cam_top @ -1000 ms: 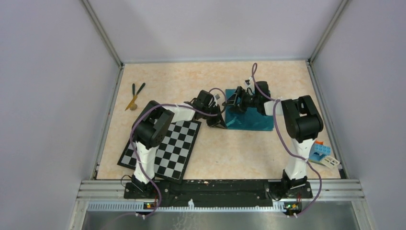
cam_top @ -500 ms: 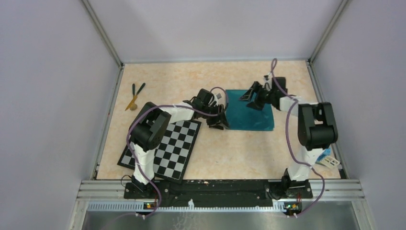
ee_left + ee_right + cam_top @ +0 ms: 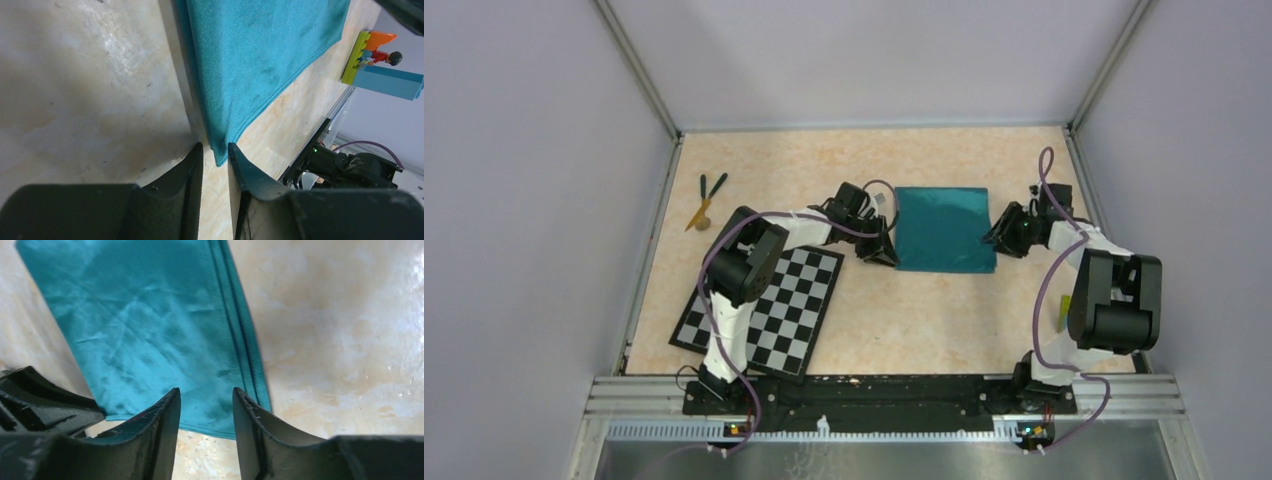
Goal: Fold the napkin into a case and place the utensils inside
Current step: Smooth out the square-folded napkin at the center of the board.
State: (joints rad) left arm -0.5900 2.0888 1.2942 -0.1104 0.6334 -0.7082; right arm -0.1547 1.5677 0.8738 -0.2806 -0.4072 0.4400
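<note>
Teal-green napkin (image 3: 944, 230) flat on the tabletop (image 3: 904, 310), spread between the two grippers. Left gripper (image 3: 215, 159) low at one corner, fingers (image 3: 190, 170) narrowly apart, the corner tip right at the mouth of the gap, not pinched. Right gripper (image 3: 206, 407) over the opposite edge, fingers (image 3: 165, 415) apart, cloth lying flat beneath the gap, nothing clamped. Utensils (image 3: 705, 200) well apart from both sets of fingers, out beyond the left gripper's side, none near the cloth; no case formed yet.

Likely trouble: closing on the bare corner tip alone and losing it on the lift, given so shallow a bite. Equally possible: catching only one layer at the doubled-looking edge beside the right fingers, hence a skewed fold. Also dragging the whole cloth rather than folding it, with one side raised ahead of the other.
</note>
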